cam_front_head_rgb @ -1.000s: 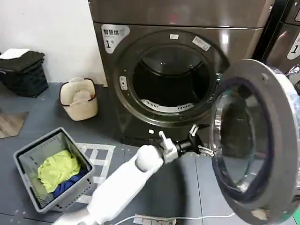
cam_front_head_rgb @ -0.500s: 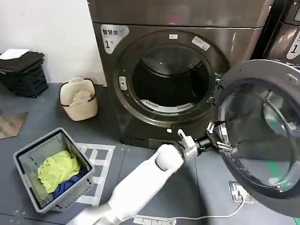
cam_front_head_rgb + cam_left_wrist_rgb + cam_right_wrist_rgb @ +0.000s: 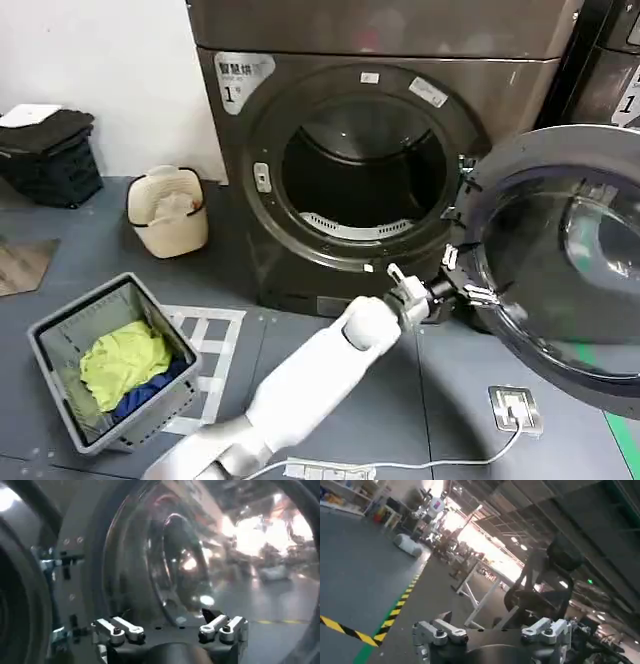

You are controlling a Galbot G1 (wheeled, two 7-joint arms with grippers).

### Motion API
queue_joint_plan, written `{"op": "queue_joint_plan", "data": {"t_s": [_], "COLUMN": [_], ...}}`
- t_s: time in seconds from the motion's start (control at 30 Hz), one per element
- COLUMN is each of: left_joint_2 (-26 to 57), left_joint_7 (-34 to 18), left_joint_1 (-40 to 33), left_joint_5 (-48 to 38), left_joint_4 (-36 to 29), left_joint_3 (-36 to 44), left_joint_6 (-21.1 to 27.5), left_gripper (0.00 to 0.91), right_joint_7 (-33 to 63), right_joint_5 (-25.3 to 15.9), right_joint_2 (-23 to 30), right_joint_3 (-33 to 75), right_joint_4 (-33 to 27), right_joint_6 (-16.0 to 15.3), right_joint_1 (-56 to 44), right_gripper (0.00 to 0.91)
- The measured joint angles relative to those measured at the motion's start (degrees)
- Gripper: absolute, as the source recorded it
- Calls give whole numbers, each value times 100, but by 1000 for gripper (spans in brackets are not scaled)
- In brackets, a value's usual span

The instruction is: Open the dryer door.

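Note:
The bronze-grey dryer (image 3: 300, 30) labelled "1" has its drum opening (image 3: 362, 170) exposed. The dryer door (image 3: 565, 285), with its grey inner ring and dark glass, stands swung out to the right. My left gripper (image 3: 463, 277) is open at the end of the white arm, close against the lower left part of the door's inner side; I cannot tell if it touches. In the left wrist view the door glass (image 3: 170, 555) curves just beyond the spread left gripper (image 3: 167, 617). My right gripper (image 3: 490, 620) is open with nothing between its fingers, facing a far room.
A grey basket (image 3: 55, 335) with yellow-green and blue clothes sits front left. A beige container (image 3: 168, 212) and a black bin (image 3: 50, 150) stand by the wall. A darker machine (image 3: 610, 70) is at right. A white socket and cable (image 3: 515, 408) lie on the floor.
The door has swung further open to the right. My left gripper has moved right and slightly up with it.

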Motion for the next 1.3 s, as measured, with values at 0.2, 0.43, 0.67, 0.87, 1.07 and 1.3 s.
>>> {"op": "queue_joint_plan", "data": {"t_s": [0.2, 0.43, 0.67, 0.87, 1.07, 1.3], "left_joint_2": [0, 0, -1, 0, 248, 1627], "left_joint_7": [-9, 47, 101, -8, -266, -509], "left_joint_1": [-38, -14, 181, 518, 984, 1602], "left_joint_5": [-36, -218, -262, -613, -960, -1242], "left_joint_4": [83, 8, -374, -1143, -2370, -3499], "left_joint_3": [1, -7, -4, -115, -425, -1063], "left_joint_6": [21, 89, 285, 683, 1137, 1504], "left_gripper": [907, 907, 907, 907, 907, 907], "right_joint_7": [5, -9, -60, -91, -194, -533], "right_joint_5": [28, 29, 27, -47, -50, 33], "right_joint_2": [17, 22, -18, -101, -225, -363], "right_joint_3": [5, -13, -17, 19, 124, 172], "right_joint_4": [144, 202, 134, -51, -385, -829], "right_joint_6": [-31, -22, 76, 189, 656, 1049], "right_joint_1": [0, 6, 7, -12, -83, -121], "right_gripper": [907, 907, 907, 907, 907, 907]}}
